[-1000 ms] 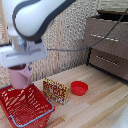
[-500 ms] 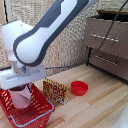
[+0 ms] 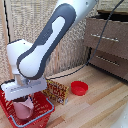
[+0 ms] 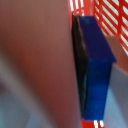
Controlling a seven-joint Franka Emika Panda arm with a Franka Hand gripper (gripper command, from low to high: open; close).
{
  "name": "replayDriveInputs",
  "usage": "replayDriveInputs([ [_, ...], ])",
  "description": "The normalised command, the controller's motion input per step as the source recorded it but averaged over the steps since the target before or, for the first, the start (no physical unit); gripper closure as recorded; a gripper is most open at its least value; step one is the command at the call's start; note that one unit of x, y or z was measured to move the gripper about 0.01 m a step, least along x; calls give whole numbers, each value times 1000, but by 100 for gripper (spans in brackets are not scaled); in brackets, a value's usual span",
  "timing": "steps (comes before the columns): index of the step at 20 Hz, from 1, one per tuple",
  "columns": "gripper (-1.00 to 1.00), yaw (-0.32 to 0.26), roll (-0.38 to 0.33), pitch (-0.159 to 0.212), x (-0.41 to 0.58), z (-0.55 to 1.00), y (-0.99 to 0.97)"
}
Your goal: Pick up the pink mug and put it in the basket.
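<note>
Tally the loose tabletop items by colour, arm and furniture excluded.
Red: 2, basket, bowl
Pink: 1, mug, in the pincer inside the basket
Yellow and red: 1, box
Total: 4

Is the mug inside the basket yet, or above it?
Inside: the mug hangs below the basket rim, held by the gripper. Whether it touches the floor: cannot tell.
</note>
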Motion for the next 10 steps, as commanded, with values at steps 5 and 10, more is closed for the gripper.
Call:
replayDriveInputs([
  [5, -100, 11, -4, -46, 27, 283, 0],
  [10, -100, 5, -7, 6, 18, 666, -81],
])
